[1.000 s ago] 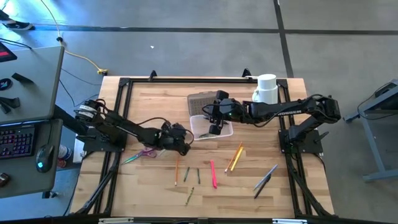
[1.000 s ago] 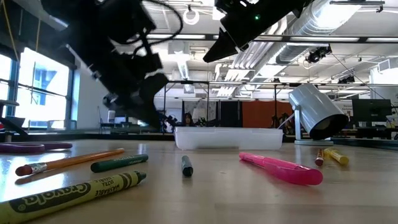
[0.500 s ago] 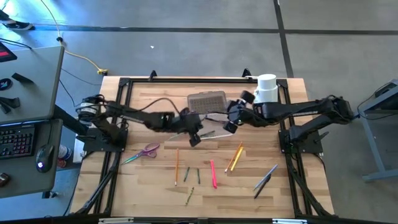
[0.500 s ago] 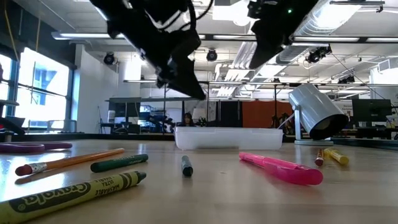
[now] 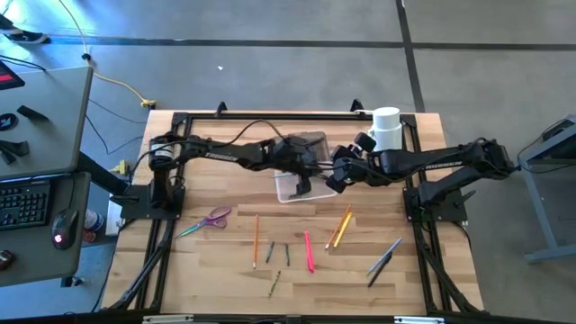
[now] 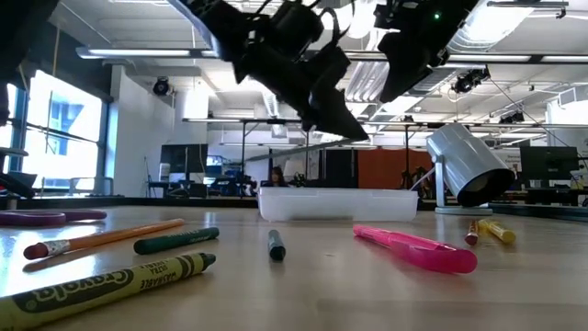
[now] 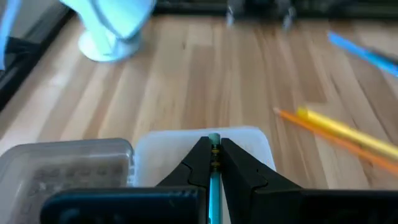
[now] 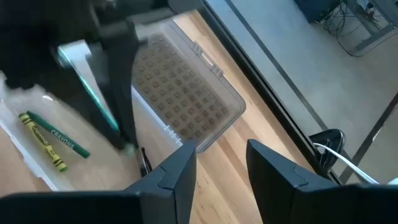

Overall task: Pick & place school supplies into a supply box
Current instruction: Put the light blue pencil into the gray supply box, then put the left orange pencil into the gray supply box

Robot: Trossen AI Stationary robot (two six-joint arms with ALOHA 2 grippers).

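A thin teal pencil (image 7: 214, 180) is clamped between the closed fingers of the left tool (image 7: 213, 163), which is held over the small clear plastic rectangular box (image 5: 297, 184) near the middle of the wooden counter (image 5: 216, 261). The right tool (image 8: 219, 163) hangs just beside the box with its fingers parted and empty. The pencil is judged light, stiff and slippery, best taken mid-shaft. "Crayola" can be read on a green crayon (image 8: 45, 140) lying in the box and on another (image 6: 110, 281) still out on the counter.
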